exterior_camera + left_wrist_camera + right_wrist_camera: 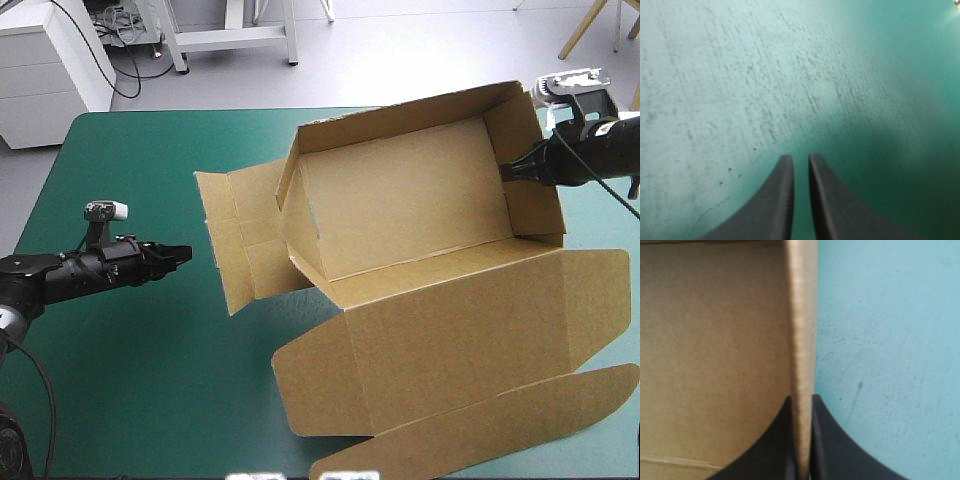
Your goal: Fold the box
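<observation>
right gripper [801,401] clamps the raised end wall [801,315] of the box [400,200], left gripper [801,162] hovers empty, all but closed, and next, i reckon, it must lift the flat left flaps [240,240].

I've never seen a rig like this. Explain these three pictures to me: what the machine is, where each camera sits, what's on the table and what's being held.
This is a robot with two arms, each ending in a gripper of two black fingers. The wide picture looks down from above and behind it onto a table with a teal-green cover. On the table lies a brown box, partly folded: some walls stand up, and the lid lies flat toward the near edge. The other two pictures come from cameras on the wrists, looking along the fingers. The left gripper is over bare cover, apart from the box, slightly open and holding nothing. The right gripper pinches the box's raised end wall. In its own view the board's edge runs up between the fingers.
</observation>
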`<state>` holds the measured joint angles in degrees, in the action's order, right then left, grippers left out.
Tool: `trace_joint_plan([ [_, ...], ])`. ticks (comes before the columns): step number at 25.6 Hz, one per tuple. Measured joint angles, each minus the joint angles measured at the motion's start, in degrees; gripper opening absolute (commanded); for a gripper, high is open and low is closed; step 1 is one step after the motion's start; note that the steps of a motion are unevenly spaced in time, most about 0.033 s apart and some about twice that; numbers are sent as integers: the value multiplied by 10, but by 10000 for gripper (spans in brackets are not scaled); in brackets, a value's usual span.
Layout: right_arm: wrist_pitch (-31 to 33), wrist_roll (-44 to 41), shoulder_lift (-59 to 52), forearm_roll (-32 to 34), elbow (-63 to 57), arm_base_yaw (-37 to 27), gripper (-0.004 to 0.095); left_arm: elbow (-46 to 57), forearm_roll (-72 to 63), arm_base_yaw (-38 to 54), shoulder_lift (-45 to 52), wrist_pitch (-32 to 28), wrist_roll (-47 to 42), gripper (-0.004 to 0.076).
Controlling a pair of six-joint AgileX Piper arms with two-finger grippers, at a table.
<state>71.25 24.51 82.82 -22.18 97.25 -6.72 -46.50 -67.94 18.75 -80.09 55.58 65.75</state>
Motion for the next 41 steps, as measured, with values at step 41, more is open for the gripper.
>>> trace_joint_plan([
  [41,-136,-178,0,143,0,168,-8,-99,-255,-181,13,119,-8,651],
])
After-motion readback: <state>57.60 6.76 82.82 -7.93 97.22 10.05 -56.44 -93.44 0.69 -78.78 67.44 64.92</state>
